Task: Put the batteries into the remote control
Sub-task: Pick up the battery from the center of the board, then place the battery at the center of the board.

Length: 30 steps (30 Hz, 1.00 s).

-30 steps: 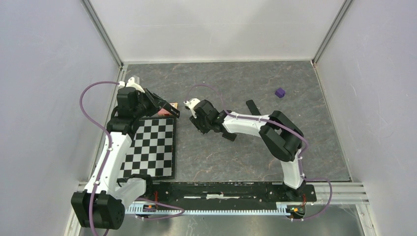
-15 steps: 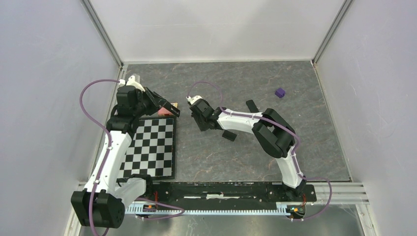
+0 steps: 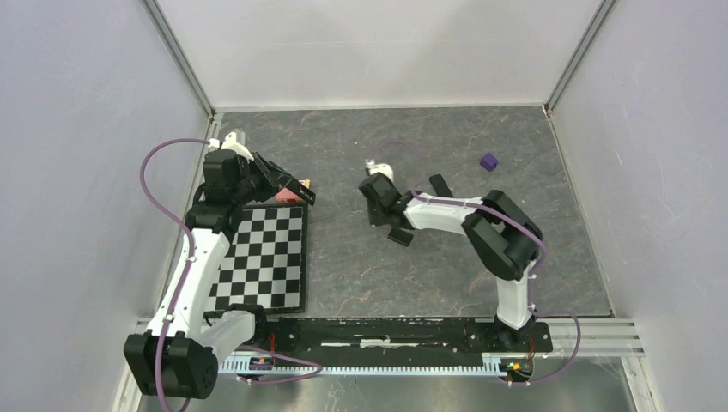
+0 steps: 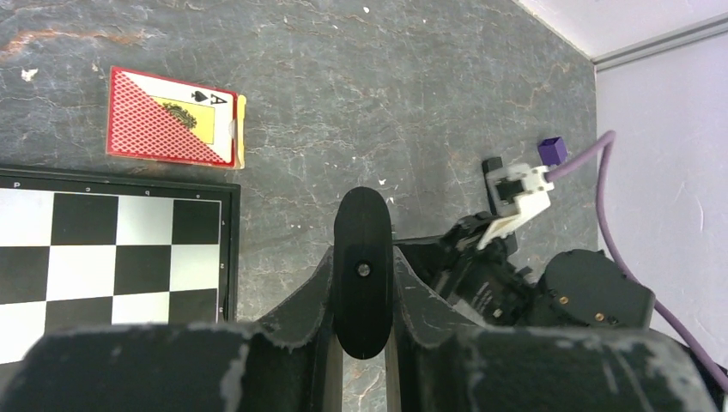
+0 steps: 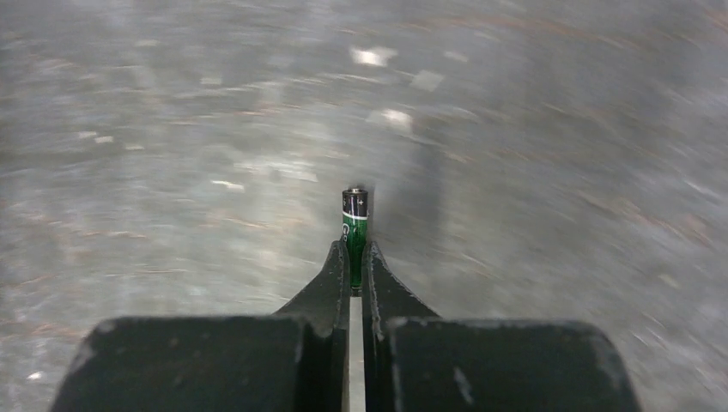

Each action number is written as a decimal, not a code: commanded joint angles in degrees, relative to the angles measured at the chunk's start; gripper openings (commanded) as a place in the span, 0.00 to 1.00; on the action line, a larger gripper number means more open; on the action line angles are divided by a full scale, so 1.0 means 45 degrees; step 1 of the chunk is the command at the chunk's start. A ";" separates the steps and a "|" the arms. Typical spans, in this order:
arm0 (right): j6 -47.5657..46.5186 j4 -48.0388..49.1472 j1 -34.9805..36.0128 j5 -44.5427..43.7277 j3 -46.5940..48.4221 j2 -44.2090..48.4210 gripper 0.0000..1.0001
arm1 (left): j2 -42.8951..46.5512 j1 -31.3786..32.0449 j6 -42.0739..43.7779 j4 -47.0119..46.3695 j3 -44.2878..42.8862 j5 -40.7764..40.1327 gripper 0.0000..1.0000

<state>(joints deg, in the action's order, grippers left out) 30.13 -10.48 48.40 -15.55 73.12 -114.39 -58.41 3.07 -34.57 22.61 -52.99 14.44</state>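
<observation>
Battery pick looks done: my right fingers (image 5: 330,281) clench a green battery (image 5: 354,225), wrist view centre. Left fingers (image 4: 316,292) grasp the remote control (image 4: 361,223), overhead left. Next, I judge: carry battery across, align with bay.

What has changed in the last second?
The right gripper swung right, away from the left arm, and closed on a green battery. The left gripper stayed put, clamped on the remote. The card, chessboard and purple cube have not moved.
</observation>
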 commanded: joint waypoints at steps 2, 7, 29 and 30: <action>0.3364 0.0315 -0.0823 -0.2227 -0.1996 0.1990 0.00 | 0.0426 -0.0033 0.0433 -0.0143 -0.0420 0.0603 0.02; 0.6215 -0.1620 -0.1162 -0.2991 -0.1678 0.2336 0.03 | 0.0547 -0.0027 0.0192 -0.0353 -0.0229 0.0658 0.02; 0.3967 -0.0335 -0.2588 -0.3029 -0.2210 0.3459 0.69 | 0.0046 -0.0029 0.0191 -0.0693 -0.0314 0.0796 0.02; 0.2428 0.0546 -0.2639 -0.2873 -0.2374 0.3752 0.69 | 0.0023 -0.0034 0.0215 -0.0689 -0.0324 0.0796 0.02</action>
<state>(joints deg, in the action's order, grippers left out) 59.99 -18.37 36.80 -25.69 64.62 -104.77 -58.04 3.07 -34.59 22.41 -52.99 16.84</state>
